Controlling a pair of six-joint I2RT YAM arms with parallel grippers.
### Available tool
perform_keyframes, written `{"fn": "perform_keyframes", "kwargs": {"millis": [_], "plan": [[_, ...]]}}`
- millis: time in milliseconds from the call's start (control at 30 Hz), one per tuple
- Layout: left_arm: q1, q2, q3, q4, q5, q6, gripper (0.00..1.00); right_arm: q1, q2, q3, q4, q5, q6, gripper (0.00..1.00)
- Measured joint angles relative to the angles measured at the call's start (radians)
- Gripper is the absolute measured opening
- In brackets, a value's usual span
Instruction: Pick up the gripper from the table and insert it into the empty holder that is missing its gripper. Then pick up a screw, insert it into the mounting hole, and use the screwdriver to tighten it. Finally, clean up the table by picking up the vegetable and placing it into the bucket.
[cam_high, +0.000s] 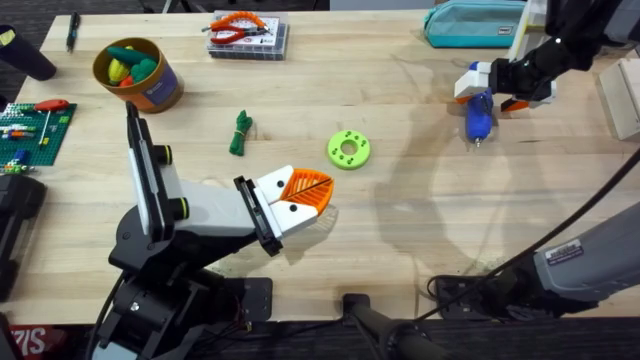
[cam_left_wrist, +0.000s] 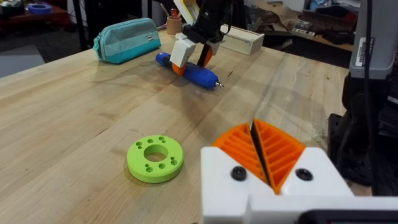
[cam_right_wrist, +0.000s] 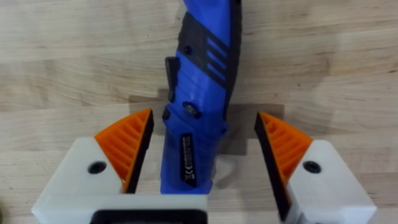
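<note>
Orange ribbed pads (cam_right_wrist: 127, 146) of the right tool (cam_right_wrist: 205, 149) stand spread either side of the short, fat blue plastic power screwdriver (cam_right_wrist: 199, 93) lying on the light wooden desk (cam_right_wrist: 62, 62); rigid, smooth and likely dense, it probably wants a mid-body grip, while the left tool (cam_high: 318, 198) rests shut, empty.

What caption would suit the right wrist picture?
Open right claw straddling the blue screwdriver lying on the wooden table.
</note>
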Motion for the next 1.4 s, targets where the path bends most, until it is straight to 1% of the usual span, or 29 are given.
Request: {"fn": "perform_keyframes", "kwargs": {"millis": [167,300,533,1000,1200,1400], "plan": [[0.000,0.003,0.000,0.004,0.000,-0.002,0.005,0.000,0.000,0.000,-0.004,0.000,0.005,0.971],[0.000,0.003,0.000,0.004,0.000,-0.002,0.005,0.000,0.000,0.000,0.000,0.000,0.043,0.971],[0.000,0.003,0.000,0.004,0.000,-0.004,0.005,0.001,0.000,-0.001,0.069,-0.010,0.092,0.971],[0.000,0.003,0.000,0.005,0.000,-0.004,0.005,0.001,0.010,-0.001,0.159,-0.014,0.107,0.971],[0.000,0.003,0.000,0.005,0.000,-0.004,0.005,0.001,0.061,-0.001,0.159,-0.013,0.108,0.971],[0.000,0.003,0.000,0.005,0.000,-0.004,0.005,0.004,0.062,-0.001,0.164,-0.013,0.108,0.969]]}}
